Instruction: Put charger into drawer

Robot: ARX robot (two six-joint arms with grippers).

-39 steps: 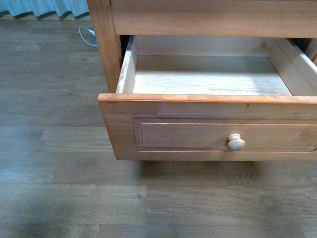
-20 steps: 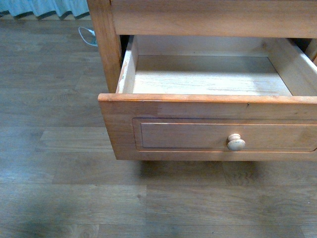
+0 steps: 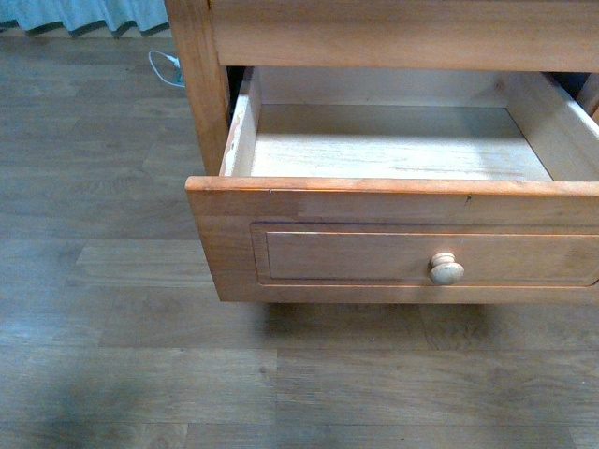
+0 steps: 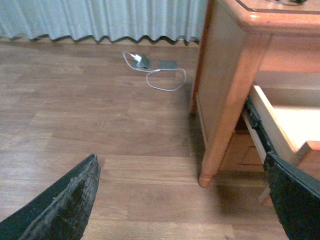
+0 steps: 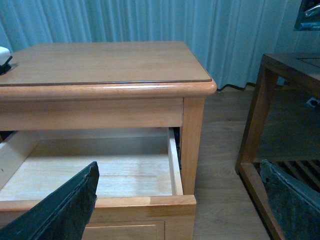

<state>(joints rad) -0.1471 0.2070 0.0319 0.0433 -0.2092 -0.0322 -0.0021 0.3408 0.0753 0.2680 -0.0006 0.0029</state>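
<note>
**Inspector A:** Left gripper [image 4: 180,165]?

**Inspector B:** We find its jaws spread wide over the floor [image 4: 100,115], holding nothing. The right gripper [image 5: 178,170] likewise stands wide apart, facing the drawer [image 3: 393,185].

**Inspector A:** Drawer condition?

**Inspector B:** Pulled out of the cabinet [image 5: 100,62], knob [image 3: 446,268] forward, pale interior showing.

**Inspector A:** The charger [image 5: 2,53]?

**Inspector B:** We see it with its white cable in the left wrist view, resting on the floor beside the cabinet, apart from the right gripper.
</note>
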